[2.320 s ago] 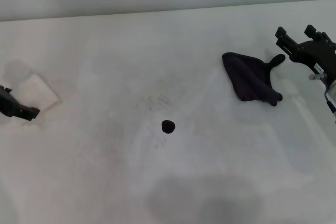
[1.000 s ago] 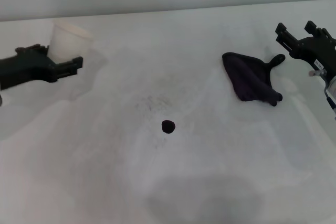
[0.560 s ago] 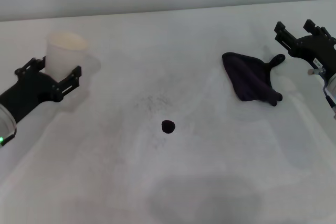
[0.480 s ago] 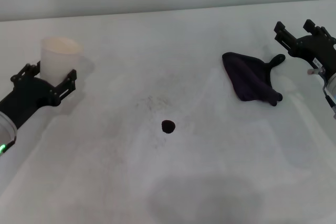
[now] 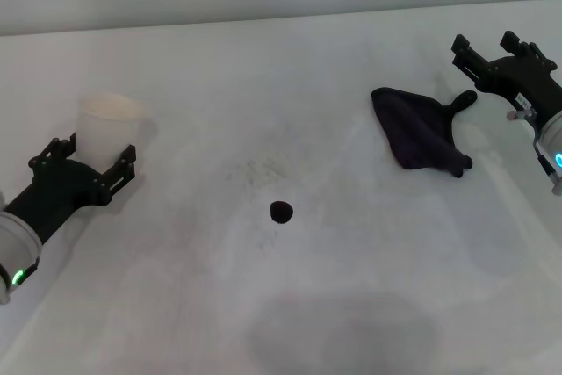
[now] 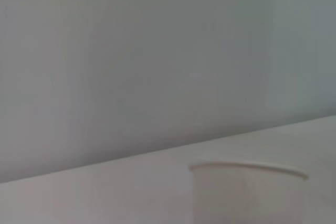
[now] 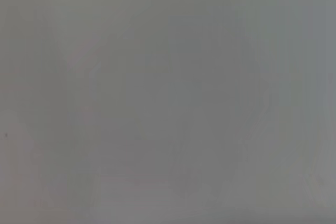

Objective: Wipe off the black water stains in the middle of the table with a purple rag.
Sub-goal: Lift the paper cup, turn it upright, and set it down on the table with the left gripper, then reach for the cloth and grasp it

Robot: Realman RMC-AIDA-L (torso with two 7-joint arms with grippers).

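Note:
The black water stain (image 5: 281,211) is a small round blot in the middle of the white table (image 5: 290,76). The purple rag (image 5: 417,129) lies flat at the right, well apart from the stain, with its loop tab (image 5: 462,100) pointing toward my right gripper. My right gripper (image 5: 483,41) is open and empty, just right of and beyond the tab, not touching the rag. My left gripper (image 5: 92,157) is at the left, its fingers on either side of a white paper cup (image 5: 110,127) that stands upright.
The cup's rim also shows in the left wrist view (image 6: 247,167), with the table's far edge and a grey wall behind it. Faint grey speckles (image 5: 259,169) lie just beyond the stain. The right wrist view shows only plain grey.
My left gripper came in from the left holding the cup, ending at about the same height. My right gripper shifted slightly left. Rag and stain have not moved.

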